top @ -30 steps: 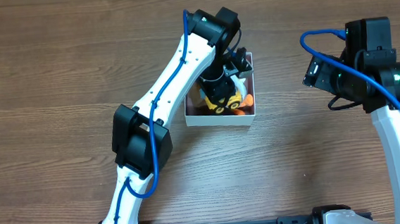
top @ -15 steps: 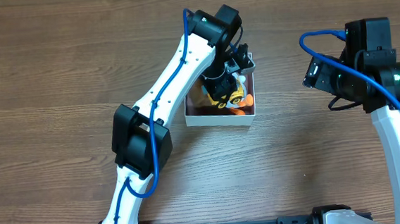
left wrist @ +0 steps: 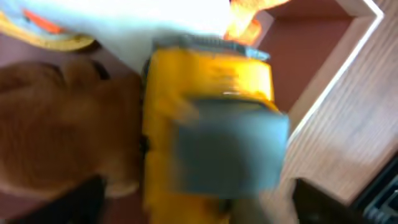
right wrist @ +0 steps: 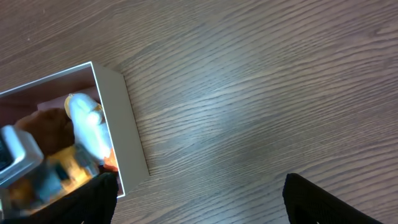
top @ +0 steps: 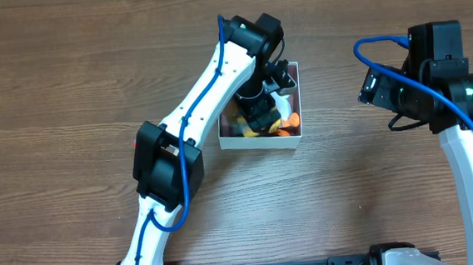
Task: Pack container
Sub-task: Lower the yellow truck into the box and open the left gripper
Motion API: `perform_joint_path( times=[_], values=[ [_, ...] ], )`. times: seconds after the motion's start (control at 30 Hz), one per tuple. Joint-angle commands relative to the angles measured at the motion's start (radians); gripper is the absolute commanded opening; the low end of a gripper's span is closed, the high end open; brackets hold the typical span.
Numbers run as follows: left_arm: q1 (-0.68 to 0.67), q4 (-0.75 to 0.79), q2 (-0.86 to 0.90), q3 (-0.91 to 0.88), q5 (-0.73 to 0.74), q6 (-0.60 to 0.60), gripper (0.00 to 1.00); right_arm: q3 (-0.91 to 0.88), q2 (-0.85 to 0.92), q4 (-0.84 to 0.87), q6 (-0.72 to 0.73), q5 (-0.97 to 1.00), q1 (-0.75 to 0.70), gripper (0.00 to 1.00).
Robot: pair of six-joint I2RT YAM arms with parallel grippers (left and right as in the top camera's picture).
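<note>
The container (top: 258,143), a white box with a dusky pink inside, stands at mid-table. It also shows in the left wrist view (left wrist: 311,43) and the right wrist view (right wrist: 130,124). My left gripper (top: 261,106) is down inside it, open. In the left wrist view its fingers (left wrist: 199,205) straddle a blurred yellow and grey toy truck (left wrist: 205,81). A brown plush toy (left wrist: 62,124) and a white toy (left wrist: 155,18) lie beside the truck. My right gripper (right wrist: 199,199) is open and empty over bare table to the right of the box.
An orange toy (top: 285,129) lies at the box's front right corner. The right arm (top: 433,77) hovers well to the right of the box. The wooden table (top: 67,94) extends around the box on all sides.
My left gripper has barely moved inside the box. The yellow truck now lies lower among the other toys. The right arm has not moved.
</note>
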Motion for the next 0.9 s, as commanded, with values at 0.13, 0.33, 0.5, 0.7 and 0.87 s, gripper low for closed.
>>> perform_joint_path(
  times=[0.13,0.33,0.5,0.7,0.87],
  values=[
    [-0.011,-0.031,0.008,0.071,0.002,-0.034,1.00,0.000,-0.004,-0.001,-0.004,0.006,-0.006,0.87],
    [-0.014,-0.076,0.000,0.072,0.003,-0.075,1.00,0.000,-0.004,0.000,-0.004,0.006,-0.006,0.87],
    [-0.014,-0.108,-0.013,0.072,0.049,-0.077,0.89,0.000,-0.004,0.005,-0.004,0.006,-0.006,0.87],
    [-0.014,-0.088,-0.012,0.072,0.085,-0.074,0.26,0.000,-0.004,0.004,-0.004,0.006,-0.006,0.87],
    [-0.014,-0.071,-0.012,0.072,0.085,-0.073,0.04,0.000,-0.004,0.005,-0.004,0.006,-0.006,0.87]
  ],
)
